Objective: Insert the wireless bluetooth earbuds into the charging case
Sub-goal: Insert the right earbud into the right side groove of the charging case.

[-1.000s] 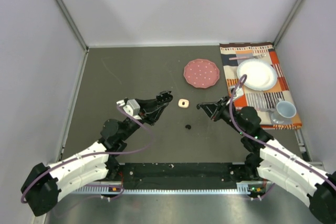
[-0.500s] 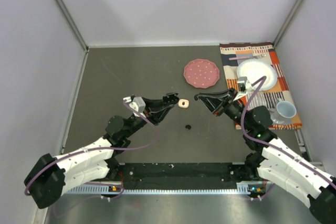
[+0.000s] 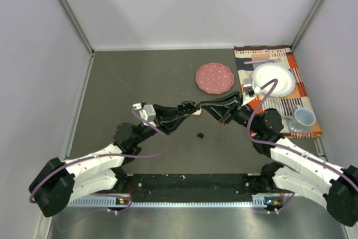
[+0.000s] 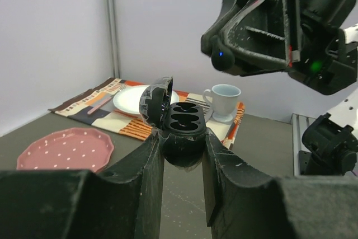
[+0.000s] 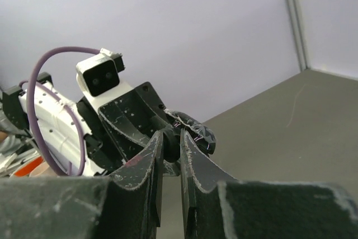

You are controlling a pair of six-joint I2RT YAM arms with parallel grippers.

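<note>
Grippers sit tip to tip just on the near side of the pink disc [image 3: 215, 78] — left gripper [image 3: 186, 107] clenched on the open black case [image 4: 183, 122], lid up, both sockets empty. Right gripper [image 3: 205, 106] pinches a black earbud [image 5: 170, 141] close over the case. A second earbud [image 3: 200, 135] lies loose, further from the disc toward the arms.

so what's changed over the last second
The left gripper, shut on the open black charging case, moved right. The right gripper, pinching a small black earbud, swung left, so the two now meet by the small cream piece. Neither grip changed. The loose black earbud and pink dotted plate stayed put.
</note>
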